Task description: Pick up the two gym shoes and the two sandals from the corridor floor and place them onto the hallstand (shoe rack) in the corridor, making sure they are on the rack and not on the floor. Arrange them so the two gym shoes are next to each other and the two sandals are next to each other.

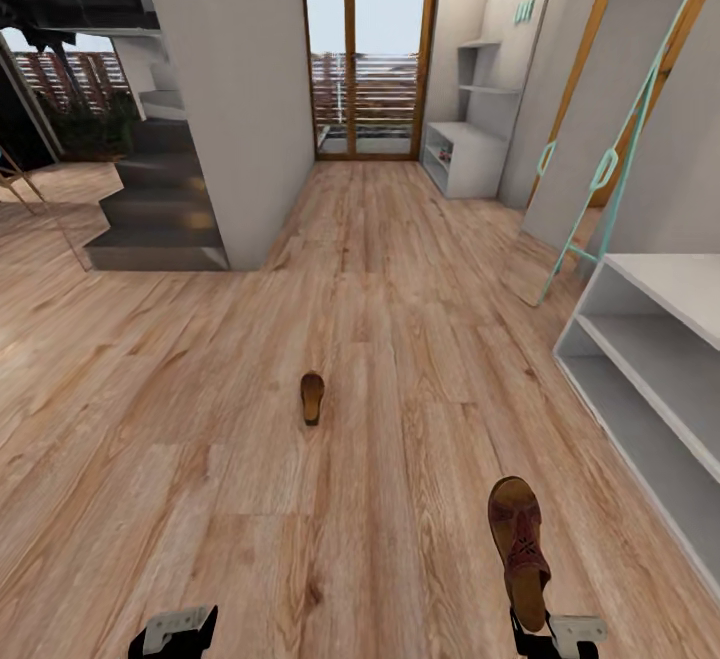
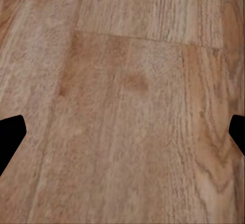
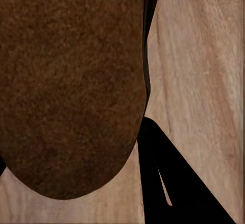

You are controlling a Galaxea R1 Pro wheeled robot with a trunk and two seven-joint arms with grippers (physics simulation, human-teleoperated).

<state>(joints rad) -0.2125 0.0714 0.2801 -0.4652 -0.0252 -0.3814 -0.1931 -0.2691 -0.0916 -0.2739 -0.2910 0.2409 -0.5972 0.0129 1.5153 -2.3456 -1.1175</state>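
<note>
Your right claw [image 1: 548, 629] is clamped on a sandal [image 1: 519, 549], gripped at the heel end with the toe pointing away from you, held up over the corridor floor [image 1: 380, 269]. In the right wrist view the brown sole [image 3: 71, 81] sits hard against one dark finger [image 3: 168, 183], so the grip looks solid. Keep it squeezed while you travel. Your left claw [image 1: 172, 631] hangs with its tips wide apart over bare planks, carrying nothing.

The second sandal [image 1: 312, 397] lies on the floor ahead, slightly left of centre, well apart from the one you hold. I don't see the gym shoes from here.

The hallstand [image 1: 463, 157] stands far down the corridor on the right, by the glass door [image 1: 370, 49]. Don't be tempted by the plain white shelving [image 1: 640, 359] just beside your right arm. I judge that's the wrong unit.

The floor ahead is wide open. Steer right of the loose sandal, and mind the leaning mirror [image 1: 600, 139] with its teal frame on the right wall, and the grey wall corner [image 1: 245, 139] on the left.
</note>
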